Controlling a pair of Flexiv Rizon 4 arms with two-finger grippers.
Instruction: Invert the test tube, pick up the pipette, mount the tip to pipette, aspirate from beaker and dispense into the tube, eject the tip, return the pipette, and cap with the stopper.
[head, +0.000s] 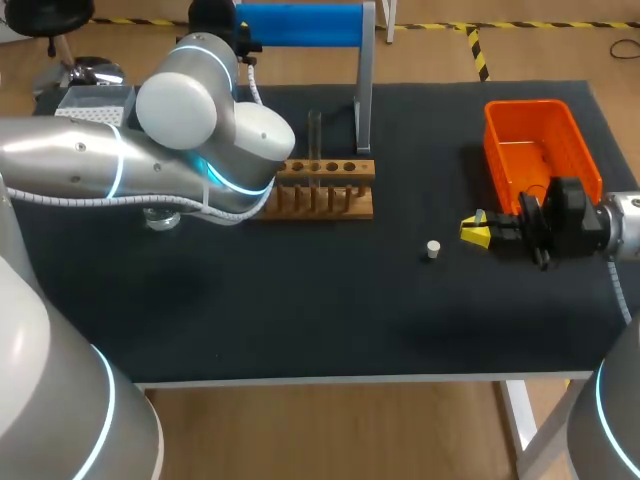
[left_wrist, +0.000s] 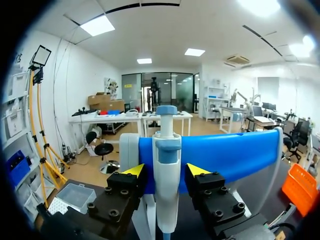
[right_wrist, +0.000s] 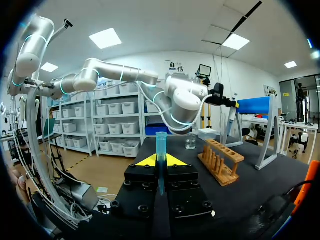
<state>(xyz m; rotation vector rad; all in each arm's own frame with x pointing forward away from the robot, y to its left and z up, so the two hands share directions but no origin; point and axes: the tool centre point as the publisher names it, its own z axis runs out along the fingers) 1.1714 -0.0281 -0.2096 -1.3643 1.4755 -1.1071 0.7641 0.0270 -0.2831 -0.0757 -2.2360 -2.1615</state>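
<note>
Left gripper (left_wrist: 165, 171): fingers spread, flanking pipette (left_wrist: 166, 150) hung on blue stand (left_wrist: 230, 155). Right gripper (right_wrist: 161, 161): pinching 1 upright blue pipette tip (right_wrist: 161, 142). Stopper (head: 433, 249): on table (head: 300, 320).

Head view: high behind, looking down on the whole table (head: 330, 330), far edge at 12 o'clock.
Left wrist view: level, close up on pipette (left_wrist: 166, 170) and blue stand (left_wrist: 225, 155).
Right wrist view: low, facing wooden rack (right_wrist: 220, 162) at 1 o'clock.
Shared: blue stand, all three.

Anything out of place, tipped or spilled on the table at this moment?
Nothing stands out. The test tube stands upright in the wooden rack, the stopper sits alone on the table, and no spill shows.
</note>
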